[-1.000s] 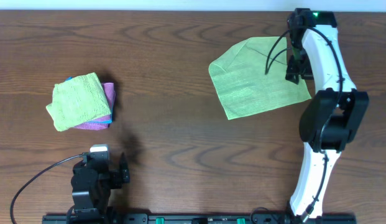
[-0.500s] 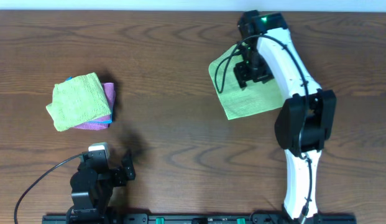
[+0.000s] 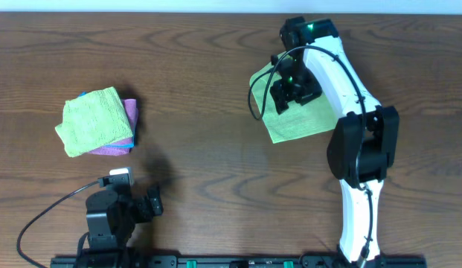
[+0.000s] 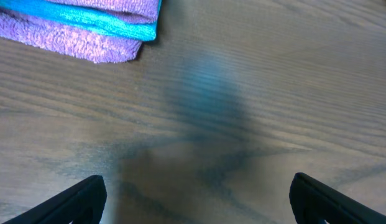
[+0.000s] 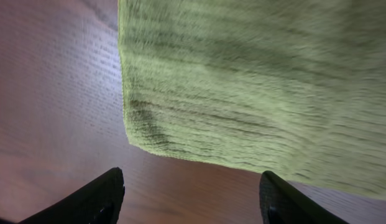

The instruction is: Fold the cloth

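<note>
The light green cloth (image 3: 297,123) lies flat on the wooden table at the right. My right gripper (image 3: 279,97) hovers over its left part, and the arm hides much of the cloth's middle. In the right wrist view the cloth (image 5: 261,81) fills the upper frame with one corner showing. The right gripper (image 5: 193,185) is open and empty. My left gripper (image 3: 150,202) sits low at the front left. It is open and empty (image 4: 196,190) over bare table.
A stack of folded cloths (image 3: 97,123) sits at the left, green on top of purple and blue. Its purple (image 4: 68,40) and blue (image 4: 87,15) edges show in the left wrist view. The table's far edge runs along the top.
My right arm has swung left from the cloth's right side to its left part. The cloth has not moved. The left gripper has shifted slightly.
</note>
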Motion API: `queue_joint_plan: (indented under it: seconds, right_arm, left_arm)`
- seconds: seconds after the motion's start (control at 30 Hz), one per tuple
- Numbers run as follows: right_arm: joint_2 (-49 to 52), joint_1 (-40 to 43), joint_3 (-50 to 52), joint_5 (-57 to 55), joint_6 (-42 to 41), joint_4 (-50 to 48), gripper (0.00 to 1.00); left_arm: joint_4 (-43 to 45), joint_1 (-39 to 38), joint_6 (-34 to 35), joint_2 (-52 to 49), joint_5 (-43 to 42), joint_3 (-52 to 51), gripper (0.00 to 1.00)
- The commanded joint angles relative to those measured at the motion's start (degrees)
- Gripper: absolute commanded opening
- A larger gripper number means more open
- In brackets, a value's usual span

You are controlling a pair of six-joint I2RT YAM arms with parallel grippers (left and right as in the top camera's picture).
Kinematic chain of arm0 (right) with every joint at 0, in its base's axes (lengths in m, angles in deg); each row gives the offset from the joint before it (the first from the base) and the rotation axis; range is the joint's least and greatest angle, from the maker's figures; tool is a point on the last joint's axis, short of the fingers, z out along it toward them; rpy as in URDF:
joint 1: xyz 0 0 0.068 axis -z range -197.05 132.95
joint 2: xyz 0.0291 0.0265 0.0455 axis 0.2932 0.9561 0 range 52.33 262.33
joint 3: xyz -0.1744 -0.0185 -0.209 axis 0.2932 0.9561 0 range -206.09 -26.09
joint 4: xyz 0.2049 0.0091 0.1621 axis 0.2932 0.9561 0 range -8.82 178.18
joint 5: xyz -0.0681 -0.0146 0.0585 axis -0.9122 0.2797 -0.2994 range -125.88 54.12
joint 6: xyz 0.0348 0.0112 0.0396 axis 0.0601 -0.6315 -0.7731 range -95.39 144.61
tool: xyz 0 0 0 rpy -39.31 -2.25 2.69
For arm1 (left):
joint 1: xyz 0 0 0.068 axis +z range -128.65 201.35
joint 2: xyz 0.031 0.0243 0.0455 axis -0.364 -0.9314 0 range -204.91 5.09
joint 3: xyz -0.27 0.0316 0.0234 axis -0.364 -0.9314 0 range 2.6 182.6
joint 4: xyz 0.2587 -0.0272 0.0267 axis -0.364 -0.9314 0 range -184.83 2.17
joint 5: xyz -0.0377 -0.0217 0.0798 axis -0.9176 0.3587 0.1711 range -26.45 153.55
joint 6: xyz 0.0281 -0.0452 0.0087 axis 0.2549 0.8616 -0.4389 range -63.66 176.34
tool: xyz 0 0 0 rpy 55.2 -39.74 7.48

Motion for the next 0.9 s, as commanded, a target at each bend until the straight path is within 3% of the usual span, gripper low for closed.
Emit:
queue_joint_plan:
  seconds: [0.0, 0.33, 0.67, 0.8, 0.87]
  right_arm:
    - [-0.3, -0.5, 4.0, 2.0, 2.2, -1.0, 0.69]
    - [-0.3, -2.8, 13.9, 2.2, 2.6, -5.5, 0.7]
    - [-0.3, -4.9, 17.4, 2.2, 2.5, -10.0, 0.75]
    - [-0.3, -4.9, 19.0, 2.1, 2.5, -11.1, 0.72]
    - [-0.3, -4.9, 19.5, 2.1, 2.3, -11.5, 0.64]
  left_arm:
    - [1.2, -0.2, 0.2, -1.2, -0.4, 2.1, 0.96]
    - [1.7, -0.2, 0.2, -1.3, -0.4, 2.1, 0.95]
    - [1.7, -0.2, 0.2, -1.3, -0.4, 2.1, 0.95]
    - [1.7, -0.2, 0.2, -1.3, -0.4, 2.1, 0.95]
    - [1.7, -0.2, 0.2, -1.3, -0.4, 2.1, 0.95]
